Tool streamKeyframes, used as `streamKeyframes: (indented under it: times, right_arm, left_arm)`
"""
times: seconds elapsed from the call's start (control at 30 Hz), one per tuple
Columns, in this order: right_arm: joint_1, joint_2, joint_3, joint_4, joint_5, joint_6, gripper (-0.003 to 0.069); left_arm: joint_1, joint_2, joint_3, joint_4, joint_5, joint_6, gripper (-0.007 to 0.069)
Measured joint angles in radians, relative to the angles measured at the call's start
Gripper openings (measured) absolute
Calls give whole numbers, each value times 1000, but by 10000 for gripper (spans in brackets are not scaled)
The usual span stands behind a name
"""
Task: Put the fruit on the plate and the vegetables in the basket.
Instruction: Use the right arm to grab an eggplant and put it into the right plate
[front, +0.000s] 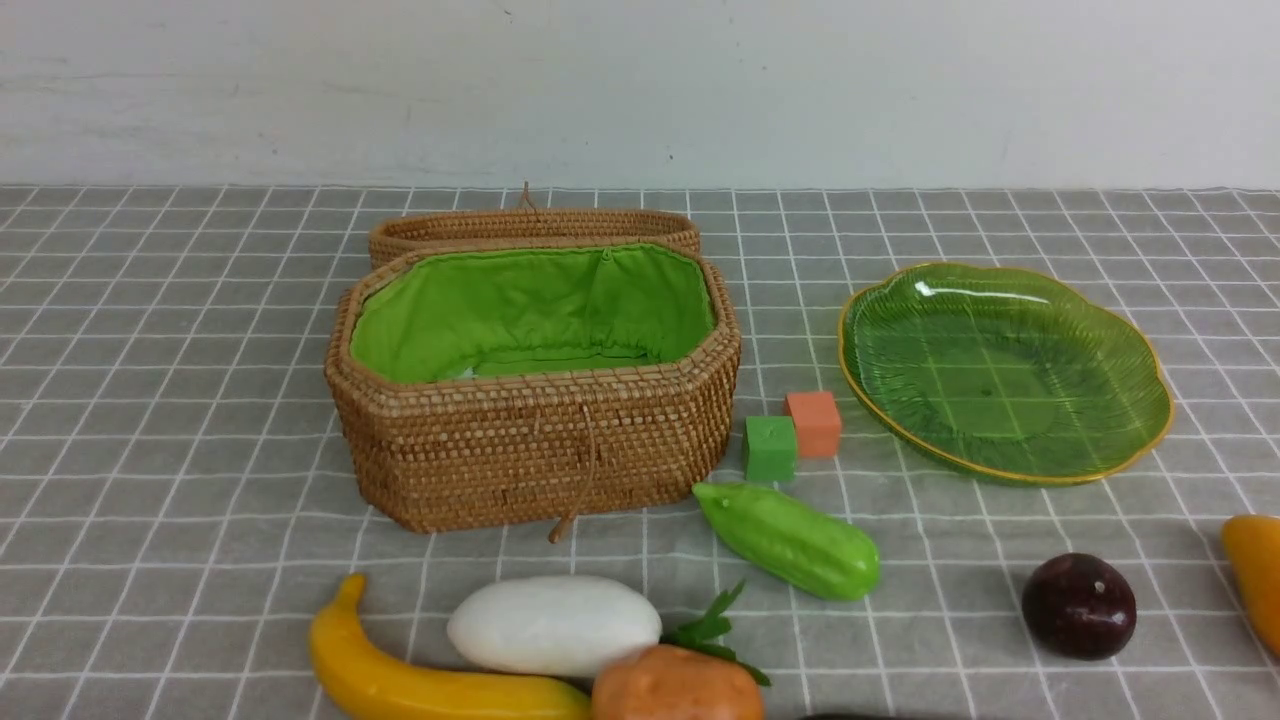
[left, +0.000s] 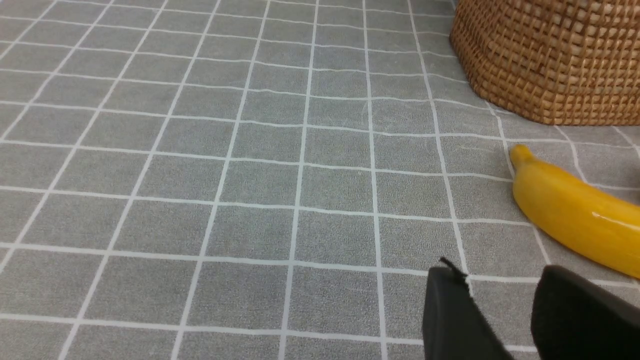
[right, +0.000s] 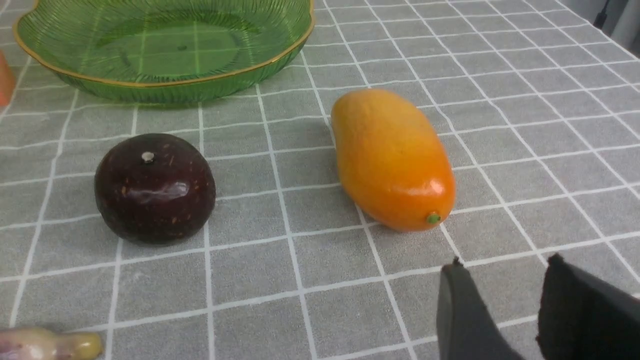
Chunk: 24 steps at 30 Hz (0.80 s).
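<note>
No Lettering Found on Toys, Basket or Dish

No text, label, brand, number or sign can be read in any of the three views. No printed marks can be made out on the woven basket (front: 540, 440), the green dish (front: 1005, 390), the toy produce or the small cubes. On the gridded cloth (left: 240, 210), only plain white lines are seen.

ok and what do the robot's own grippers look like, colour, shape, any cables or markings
Both the left gripper and the right gripper show as a pair of dark grey to black fingers, slim and elongated, slightly blurred. No markings or cables can be made out on them, and the arms behind are out of view.
</note>
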Motion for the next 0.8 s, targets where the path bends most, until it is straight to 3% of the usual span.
streamKeyframes:
  times: [0.23,0.43,0.53,0.57,0.63,0.8]
  right_arm:
    - [0,0,0,-6,-289,0,241]
    - [0,0,0,-20,-704,18,241]
    - [0,0,-11,0,-870,101,241]
    - [0,0,-14,3,-870,111,241]
    - [0,5,-112,31,-852,260,241]
    - [0,125,-410,4,-583,412,241]
  left_arm:
    - [0,0,0,0,0,0,239]
    - [0,0,0,0,0,0,239]
    - [0,0,0,0,0,0,239]
    - [0,0,0,0,0,0,239]
    - [0,0,0,0,0,0,239]
    - [0,0,0,0,0,0,239]
